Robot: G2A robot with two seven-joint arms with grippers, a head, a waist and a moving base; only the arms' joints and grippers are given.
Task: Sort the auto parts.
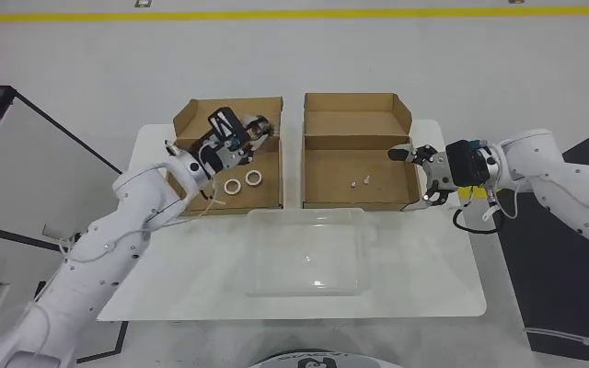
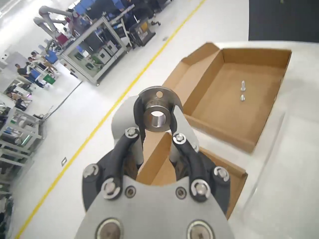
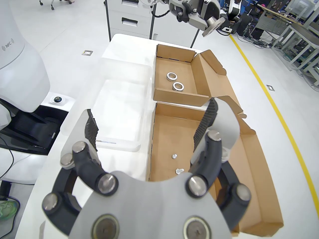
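Note:
My left gripper (image 1: 250, 129) hangs above the back of the left cardboard box (image 1: 198, 118), shut on a metal flanged bushing (image 2: 155, 118). The bushing's bore faces the left wrist camera. Two metal rings (image 1: 233, 187) (image 1: 254, 177) lie on that box's floor. The right cardboard box (image 1: 331, 198) holds two small bolts (image 1: 353, 183) (image 1: 366, 178). My right gripper (image 1: 415, 174) stands open at that box's right wall, with nothing between its fingers (image 3: 90, 125). The right wrist view shows the rings (image 3: 172, 76), the bolts (image 3: 174, 156) and the left gripper (image 3: 199, 17) with the bushing (image 3: 213, 25).
A clear plastic tray (image 1: 308, 248) sits on the white table (image 1: 433, 276) in front of both boxes. Both box lids stand open toward the back. The yellow floor line (image 1: 294, 14) runs behind the table.

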